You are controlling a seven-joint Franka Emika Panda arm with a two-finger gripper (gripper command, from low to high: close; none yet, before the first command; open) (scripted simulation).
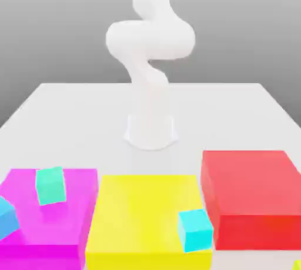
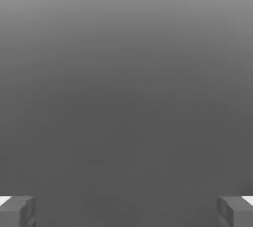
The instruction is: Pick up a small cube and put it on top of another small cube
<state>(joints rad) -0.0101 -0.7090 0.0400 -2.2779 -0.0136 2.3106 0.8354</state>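
Observation:
A sliver of a small lime yellow-green cube (image 1: 298, 265) peeks in at the bottom right corner of the exterior view, on the white table in front of the red block. In the hand view my gripper (image 2: 126, 212) is open: its two grey fingertips (image 2: 18, 211) stand far apart at the picture's corners, with nothing between them and plain grey background beyond. The white arm (image 1: 150, 39) rises from its base at the table's middle and curls upward out of the exterior view.
Three big flat blocks lie along the front: magenta (image 1: 35, 227), yellow (image 1: 141, 216), red (image 1: 253, 195). A teal-green cube (image 1: 50, 185) sits on the magenta block, a cyan cube (image 1: 194, 229) on the yellow, and a blue cube (image 1: 6, 219) at the left edge.

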